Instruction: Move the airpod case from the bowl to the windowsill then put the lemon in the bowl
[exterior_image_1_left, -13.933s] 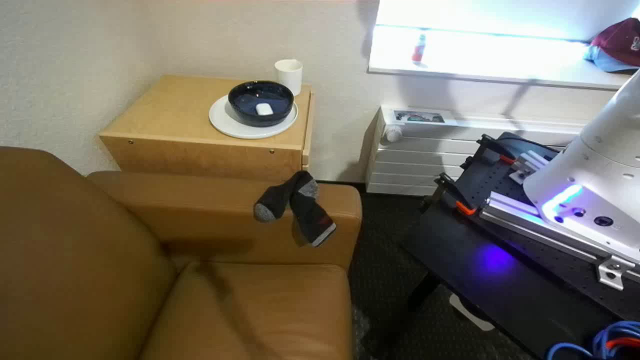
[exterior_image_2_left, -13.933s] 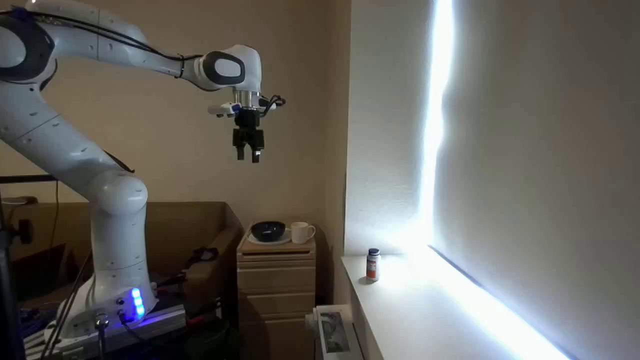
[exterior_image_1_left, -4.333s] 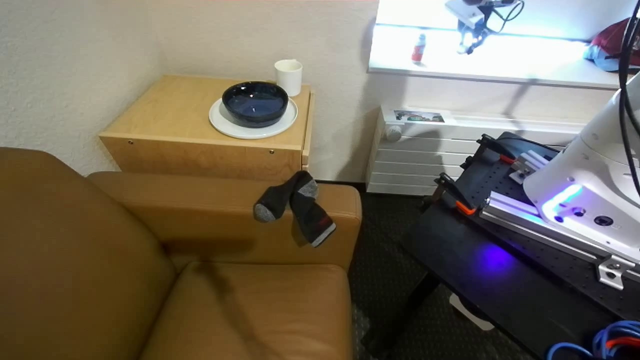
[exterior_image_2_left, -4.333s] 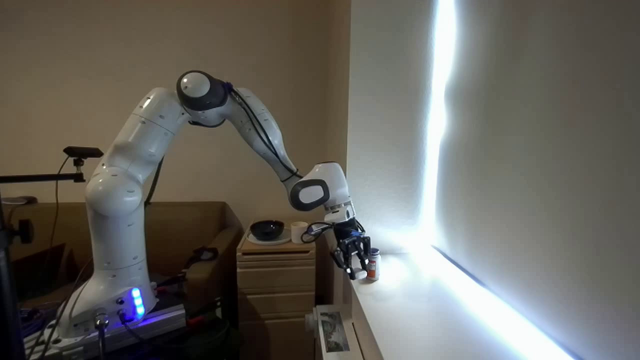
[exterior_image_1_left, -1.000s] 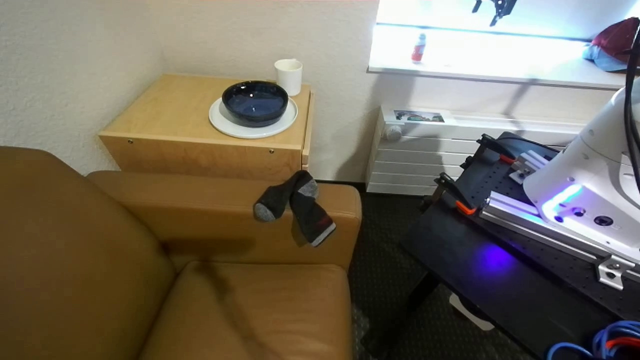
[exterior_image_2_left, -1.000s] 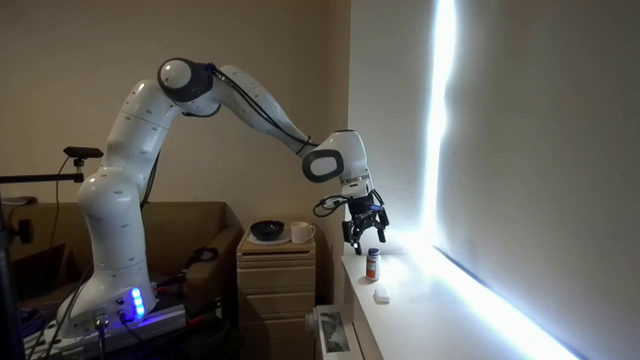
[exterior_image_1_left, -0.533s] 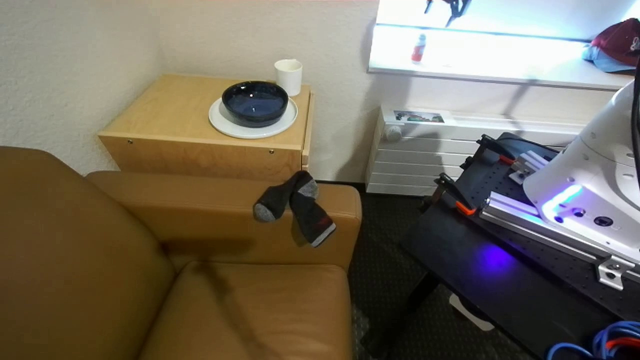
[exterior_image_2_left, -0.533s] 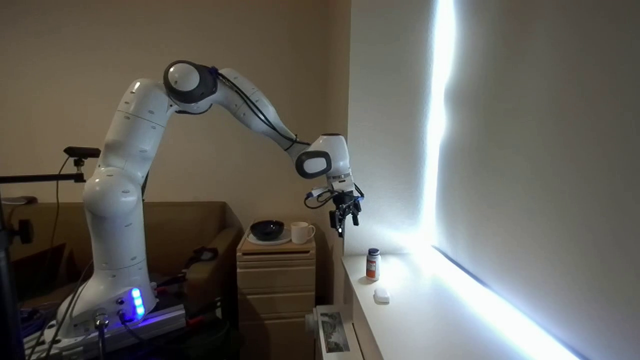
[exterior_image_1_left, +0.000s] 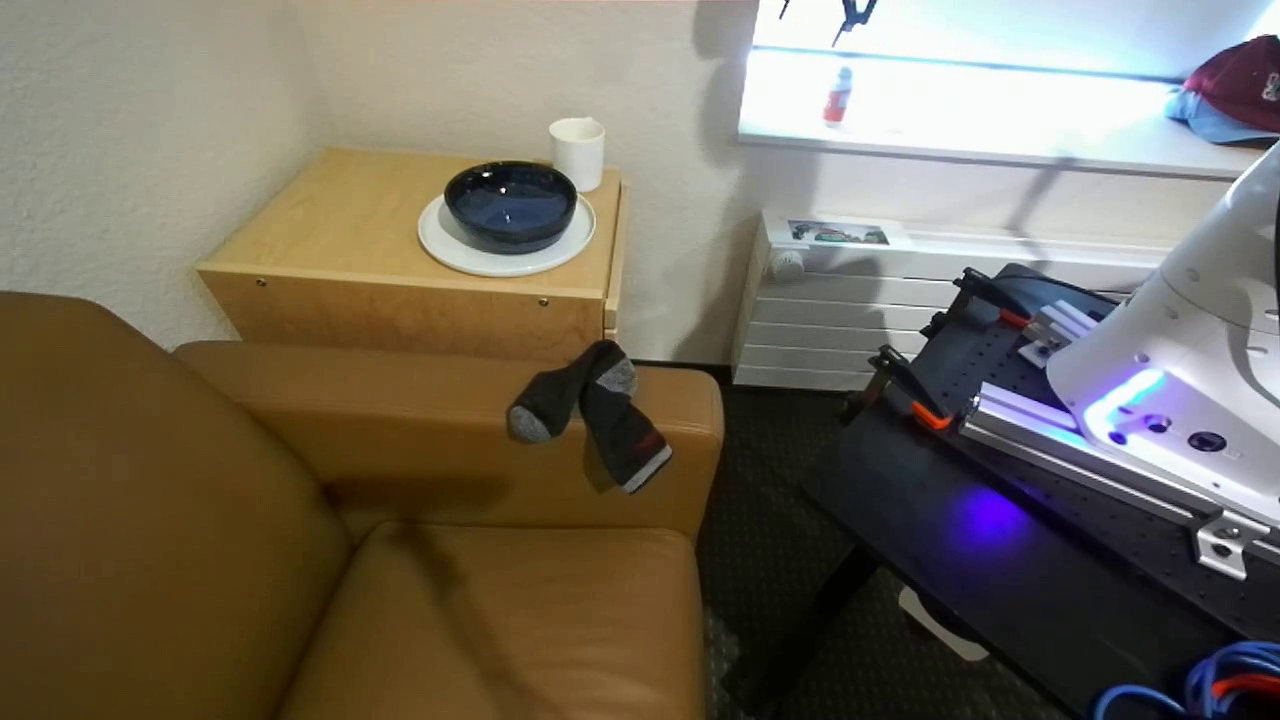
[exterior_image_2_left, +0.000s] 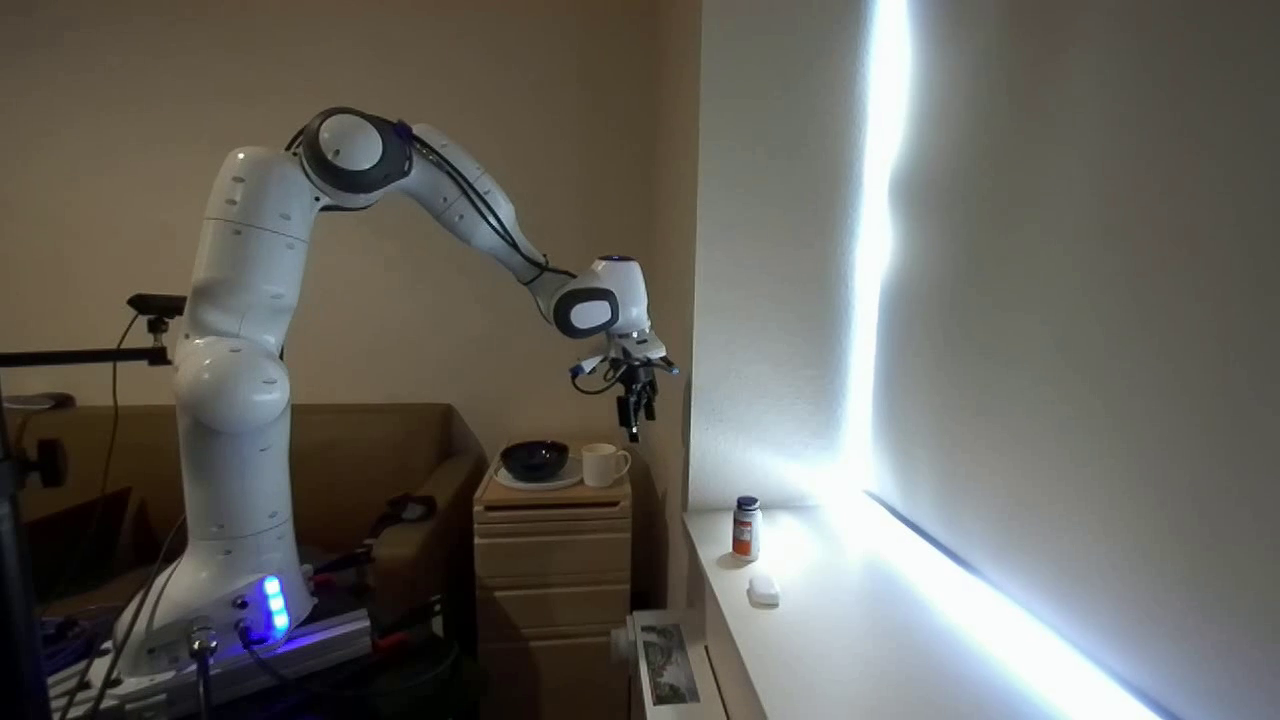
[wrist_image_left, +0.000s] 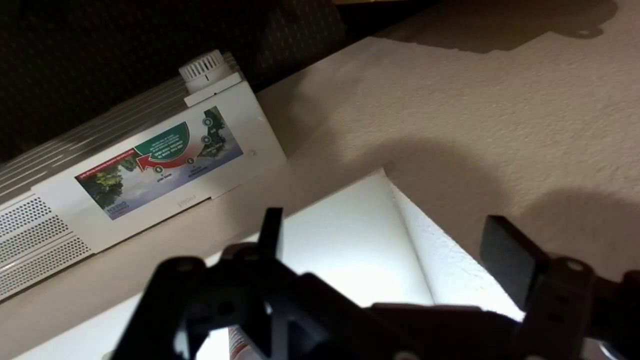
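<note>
The pale airpod case (exterior_image_2_left: 763, 590) lies on the white windowsill (exterior_image_2_left: 830, 650), near the bottle; glare washes it out in an exterior view (exterior_image_1_left: 893, 130). The dark blue bowl (exterior_image_1_left: 511, 207) sits empty on a white plate (exterior_image_1_left: 480, 262) on the wooden cabinet. The bowl also shows in an exterior view (exterior_image_2_left: 535, 461). My gripper (exterior_image_2_left: 640, 425) is in the air between cabinet and windowsill, higher than both. In the wrist view its fingers (wrist_image_left: 385, 222) are wide apart with nothing between them; the sill's corner shows beyond. The lemon is hidden or out of view.
A white cup (exterior_image_1_left: 577, 155) stands behind the bowl. A bottle (exterior_image_2_left: 746, 529) stands on the sill, and a cap (exterior_image_1_left: 1235, 92) lies further along it. A radiator (wrist_image_left: 165, 165) is below the sill. Socks (exterior_image_1_left: 600, 410) lie on the sofa arm (exterior_image_1_left: 450, 400).
The airpod case went from the bowl to my gripper, then onto the windowsill. The gripper opened, rose and moved away from the sill toward the cabinet. The bowl shifted slightly on its plate.
</note>
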